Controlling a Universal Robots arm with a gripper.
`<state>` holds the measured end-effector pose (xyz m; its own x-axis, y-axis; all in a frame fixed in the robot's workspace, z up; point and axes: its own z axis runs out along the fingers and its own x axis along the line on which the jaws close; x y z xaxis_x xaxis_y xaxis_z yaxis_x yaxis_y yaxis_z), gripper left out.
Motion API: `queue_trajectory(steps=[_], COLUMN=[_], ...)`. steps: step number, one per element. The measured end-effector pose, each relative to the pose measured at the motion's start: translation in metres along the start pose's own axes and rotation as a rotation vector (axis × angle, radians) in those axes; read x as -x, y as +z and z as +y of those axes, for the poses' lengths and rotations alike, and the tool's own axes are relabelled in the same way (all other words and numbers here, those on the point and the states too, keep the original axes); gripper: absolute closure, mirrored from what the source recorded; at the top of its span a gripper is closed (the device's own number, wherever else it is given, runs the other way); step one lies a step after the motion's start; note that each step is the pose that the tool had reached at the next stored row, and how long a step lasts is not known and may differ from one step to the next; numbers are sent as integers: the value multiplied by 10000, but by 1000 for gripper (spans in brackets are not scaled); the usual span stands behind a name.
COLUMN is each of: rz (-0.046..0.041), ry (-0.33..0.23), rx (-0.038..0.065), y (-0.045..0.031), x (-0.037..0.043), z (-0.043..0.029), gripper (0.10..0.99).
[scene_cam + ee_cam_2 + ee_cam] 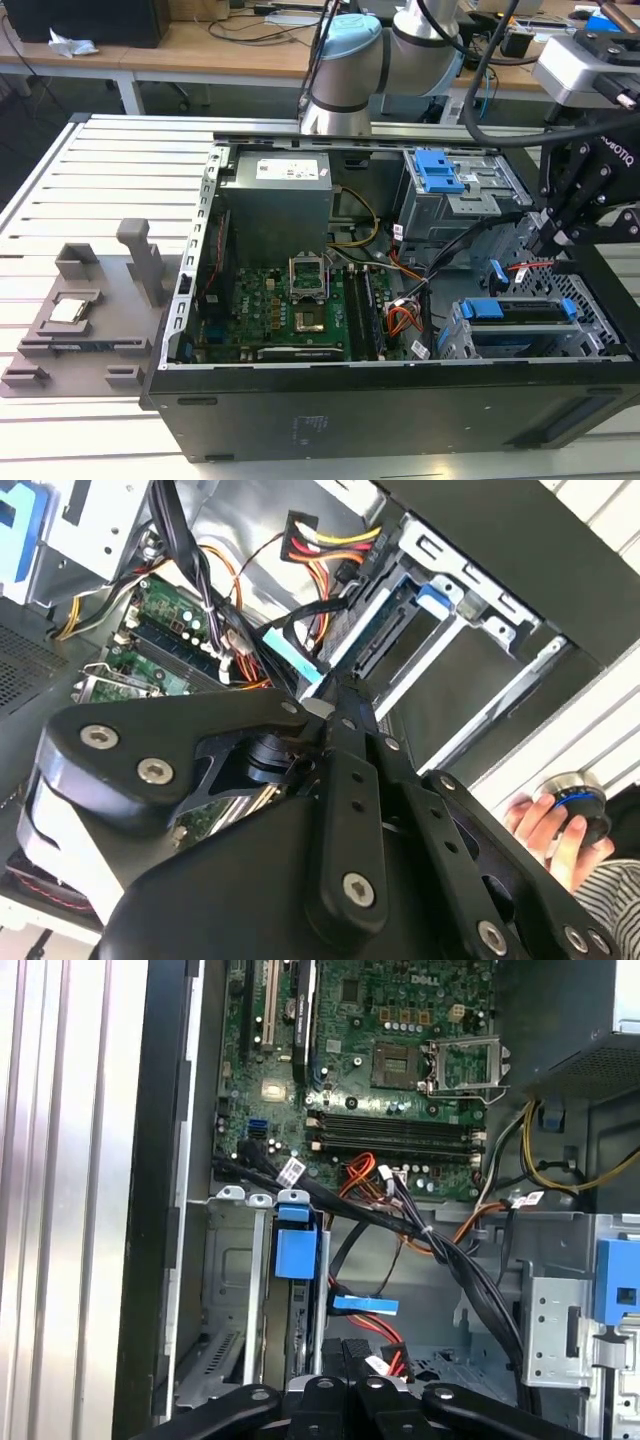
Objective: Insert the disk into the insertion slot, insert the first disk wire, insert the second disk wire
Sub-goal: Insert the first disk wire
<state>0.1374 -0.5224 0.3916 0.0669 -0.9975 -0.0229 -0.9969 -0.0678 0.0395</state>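
ROBOT AT THE DRIVE BAY: The arm's hand (546,240) is reaching into the open computer case (300,420) on the slatted tabletop (100,160), hanging just above the low drive cage at the exterior view's right. The disk (522,312), framed by its blue carrier, is sitting inside the insertion slot (545,345). The fingers (318,1395) are drawn narrow, all but meeting, and whether they are pinching a wire cannot be told. In the first wrist view a blue-tagged connector (365,1305) is lying loose just beside them, near the back of the disk.

The likeliest trouble looks to be the wiring. A bundle of black cables (430,1235) is crossing the bay close to the hand, and a red-and-white wire (525,267) is trailing right under it, so any sideways move is risking a snag that drags a plug off line. A connector meeting the disk's port tilted or off-centre would probably jam or bend rather than seat. A thin plug may also be twisting or slipping in so narrow a grip. The sheet-metal cage walls are standing close on both sides, and a scrape there could nudge the disk in its slot. In the second wrist view a person's hand (545,825) is resting by a round knob (572,788) outside the case.
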Motion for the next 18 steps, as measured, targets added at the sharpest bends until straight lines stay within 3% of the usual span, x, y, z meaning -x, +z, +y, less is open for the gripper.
queue_trajectory(steps=[5, 9, 18], rz=[31, 78, 111], ry=[-276, -518, -976], rx=[7, 15, 26], y=[51, 91, 140], x=[1, 3, 38], z=[-66, -172, -329], gripper=[980, 980, 980])
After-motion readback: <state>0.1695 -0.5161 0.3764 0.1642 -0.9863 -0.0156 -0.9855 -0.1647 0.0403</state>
